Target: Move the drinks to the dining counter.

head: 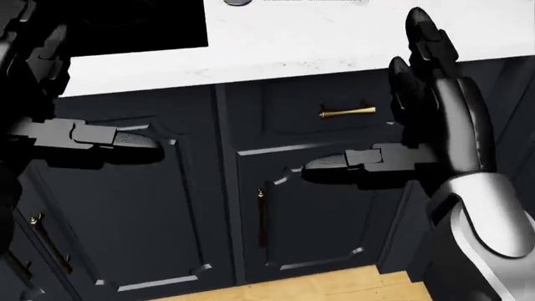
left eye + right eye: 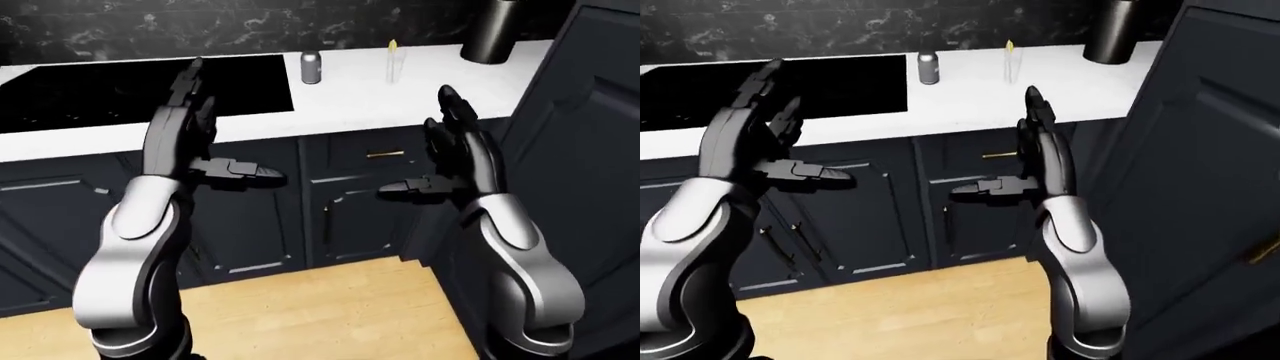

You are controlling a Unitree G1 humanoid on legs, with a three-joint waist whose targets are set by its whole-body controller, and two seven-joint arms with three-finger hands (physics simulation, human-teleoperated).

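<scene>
Drinks: small grey can (image 2: 311, 67) and clear glass w/ yellow bit on top (image 2: 393, 63) stand upright on white worktop (image 2: 350, 101), near 12 o'clock in left-eye view, can just left of glass, apart. Black cooktop (image 2: 120, 94) at 9 o'clock of can, set in same worktop. Dark cylinder container (image 2: 489, 31) at 2 o'clock, by the wall. Left robot hand (image 2: 190, 139) raised, fingers spread wide, holds nothing. Right robot hand (image 2: 455, 154) same: open, empty. Both below the drinks in view, well apart from them. Dark cabinets (image 2: 340, 202) w/ brass handle (image 1: 346, 112) under worktop; wood floor (image 2: 300, 315) at 6 o'clock.
</scene>
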